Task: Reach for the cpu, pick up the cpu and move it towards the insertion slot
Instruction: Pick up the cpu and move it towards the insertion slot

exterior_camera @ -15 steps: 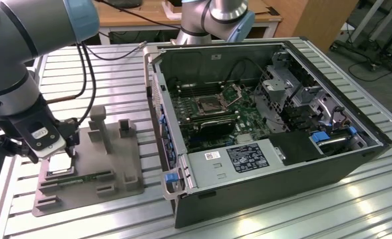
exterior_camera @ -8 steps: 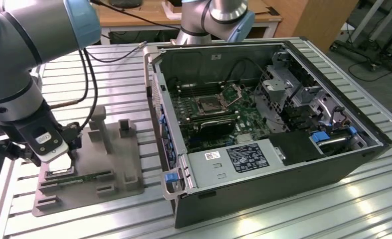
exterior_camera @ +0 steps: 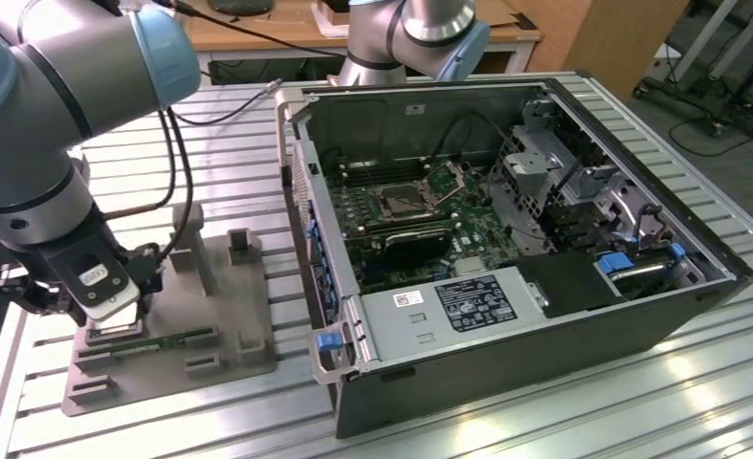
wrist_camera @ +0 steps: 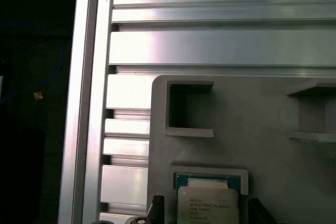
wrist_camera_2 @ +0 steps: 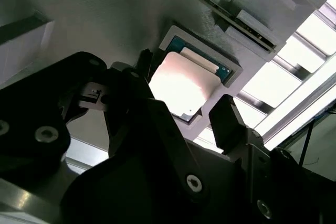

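Your metal bench (exterior_camera: 606, 406) carries one grey tray (exterior_camera: 230, 325) and one computer case (exterior_camera: 478, 368) with the insertion slot (exterior_camera: 395, 203). Your tool (exterior_camera: 115, 325) is released, two fingers (wrist_camera_2: 231, 124) flanking the one cpu (wrist_camera_2: 184, 85) in a tray recess.

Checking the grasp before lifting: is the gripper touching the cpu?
Cannot tell. In the second wrist view the fingers flank the cpu; the tray rim shows beside one, the other hides the cpu's edge.
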Robot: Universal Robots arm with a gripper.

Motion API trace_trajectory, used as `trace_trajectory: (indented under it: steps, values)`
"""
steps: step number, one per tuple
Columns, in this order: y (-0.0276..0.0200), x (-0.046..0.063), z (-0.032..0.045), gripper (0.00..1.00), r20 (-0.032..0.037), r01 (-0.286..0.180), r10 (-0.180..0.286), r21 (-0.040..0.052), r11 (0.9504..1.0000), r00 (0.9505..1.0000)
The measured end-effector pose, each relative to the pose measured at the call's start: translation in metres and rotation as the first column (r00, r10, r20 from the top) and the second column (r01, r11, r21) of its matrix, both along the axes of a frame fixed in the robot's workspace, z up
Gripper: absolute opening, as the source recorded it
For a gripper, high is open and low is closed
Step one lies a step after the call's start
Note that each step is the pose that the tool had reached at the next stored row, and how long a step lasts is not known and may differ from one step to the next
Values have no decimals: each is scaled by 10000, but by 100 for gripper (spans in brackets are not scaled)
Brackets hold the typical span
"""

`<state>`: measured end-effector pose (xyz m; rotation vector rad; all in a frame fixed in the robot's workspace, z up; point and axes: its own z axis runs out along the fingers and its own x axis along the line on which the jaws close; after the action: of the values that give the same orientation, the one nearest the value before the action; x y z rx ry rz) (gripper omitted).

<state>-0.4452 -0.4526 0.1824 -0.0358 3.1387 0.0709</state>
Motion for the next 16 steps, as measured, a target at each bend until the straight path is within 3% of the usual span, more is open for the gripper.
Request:
trace_trajectory:
  steps: [10,11,16]
  values:
    - [0,3,-29,70,0,160,-160,0,9999,9999]
    - [1,4,-29,63,0,161,-161,0,9999,9999]
    - [0,11,-28,61,-2,161,-161,-1,9999,9999]
